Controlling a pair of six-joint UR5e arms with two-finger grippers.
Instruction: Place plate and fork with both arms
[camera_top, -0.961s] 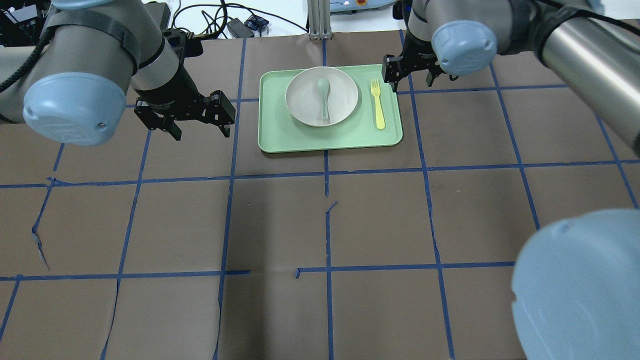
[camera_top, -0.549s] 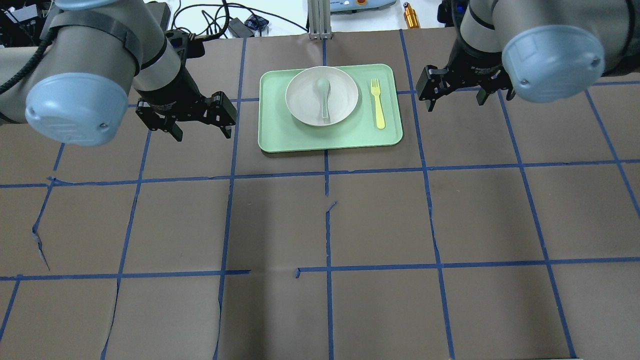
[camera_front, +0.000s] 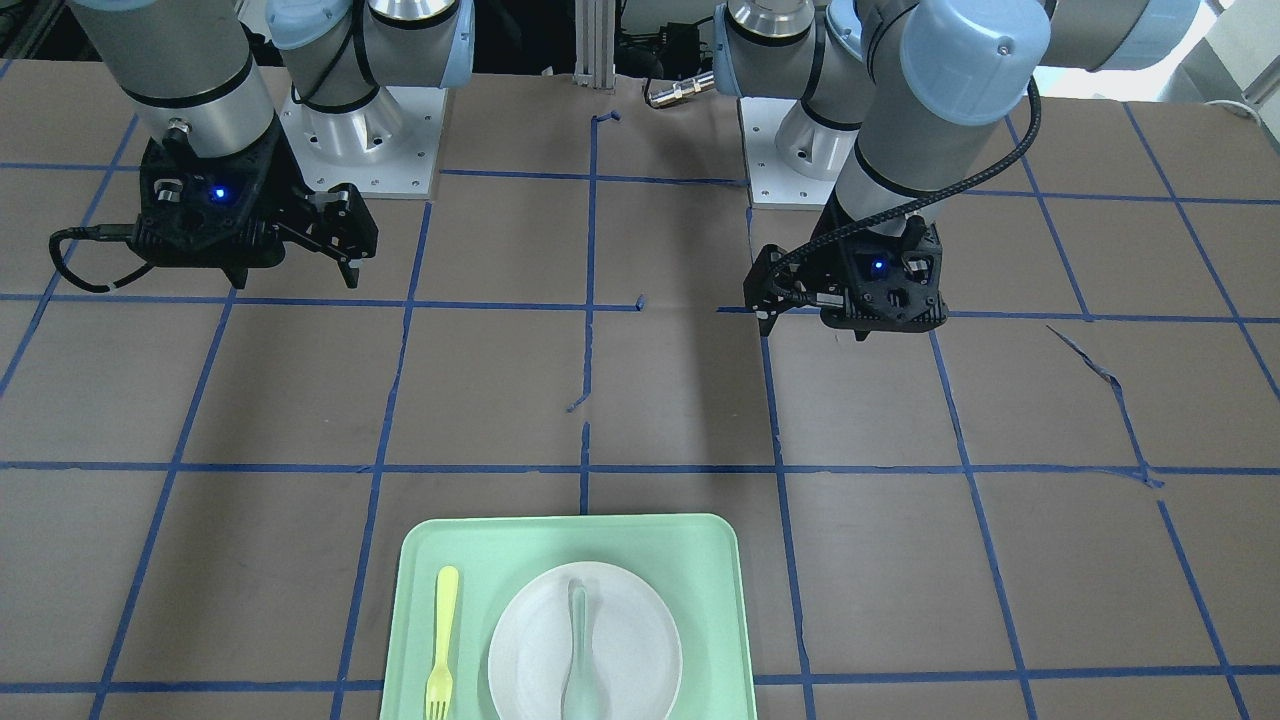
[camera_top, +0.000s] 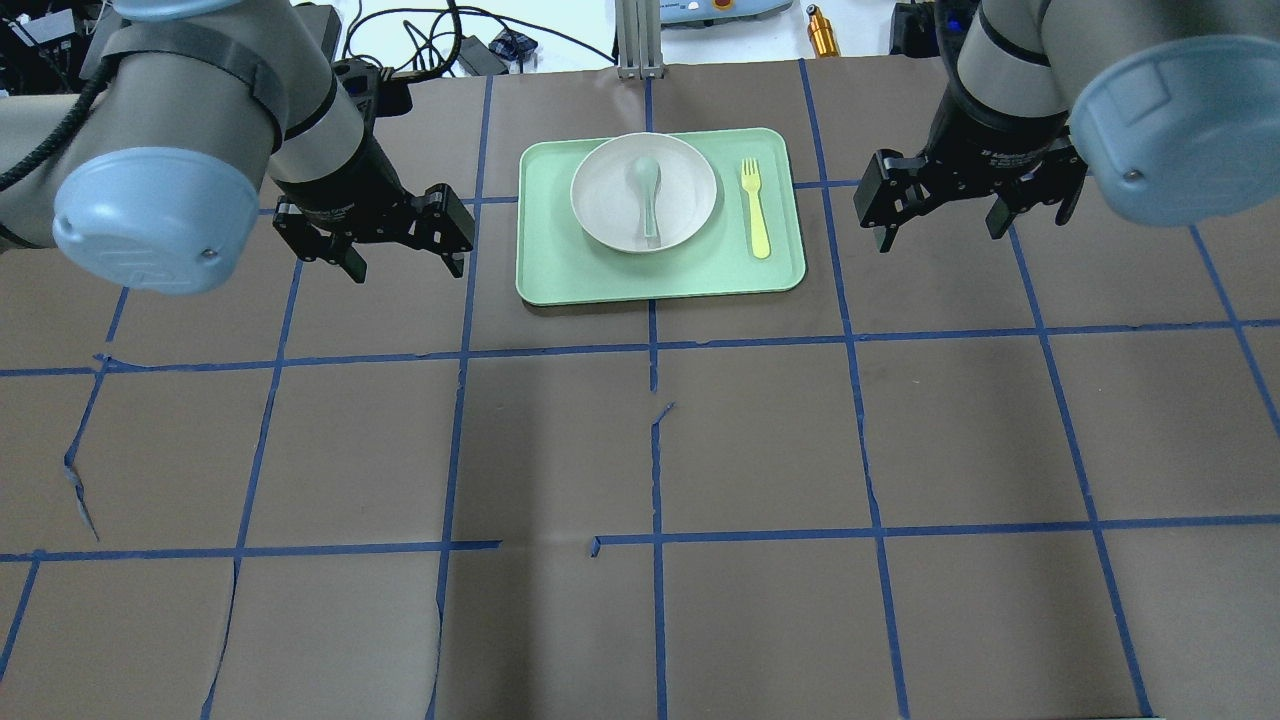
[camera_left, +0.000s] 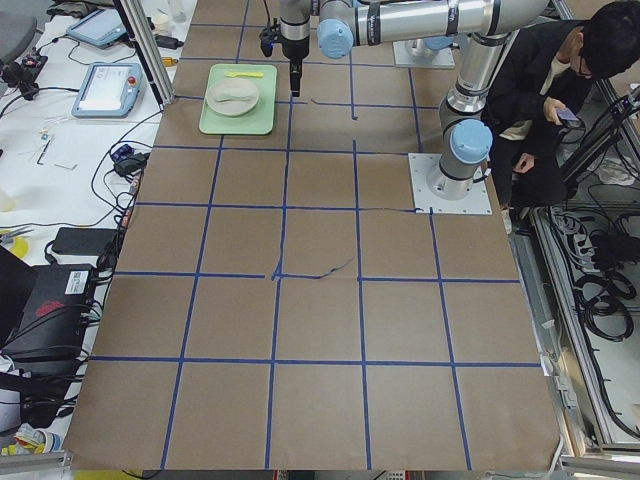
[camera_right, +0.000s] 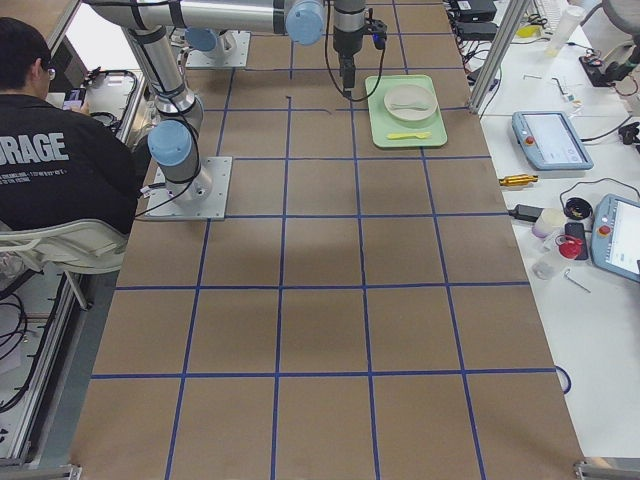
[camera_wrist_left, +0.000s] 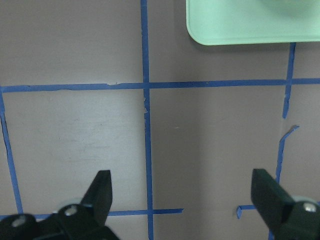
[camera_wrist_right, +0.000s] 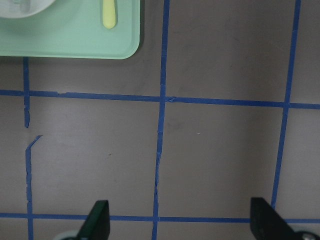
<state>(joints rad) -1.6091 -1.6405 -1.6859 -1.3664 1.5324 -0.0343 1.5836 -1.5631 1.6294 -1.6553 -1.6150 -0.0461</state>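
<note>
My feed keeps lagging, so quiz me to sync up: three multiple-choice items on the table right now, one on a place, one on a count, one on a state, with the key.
1. Where does the slim pale yellow plastic fork lie?
A. On the rectangular mint-green tray, beside the round white plate
B. On the plate
C. Held in the air

2. How many utensils are on the tray in all?
A. One
B. Two
C. Three

3. What state are the black two-finger left gripper and right gripper in?
A. Both open and empty
B. Left shut on the fork
C. Right shut on the plate

Key:
1 A, the fork rests on bare tray next to the plate.
2 B, the fork plus a grey-green spoon lying in the plate.
3 A, both wrist views show spread fingers with nothing between.
</note>
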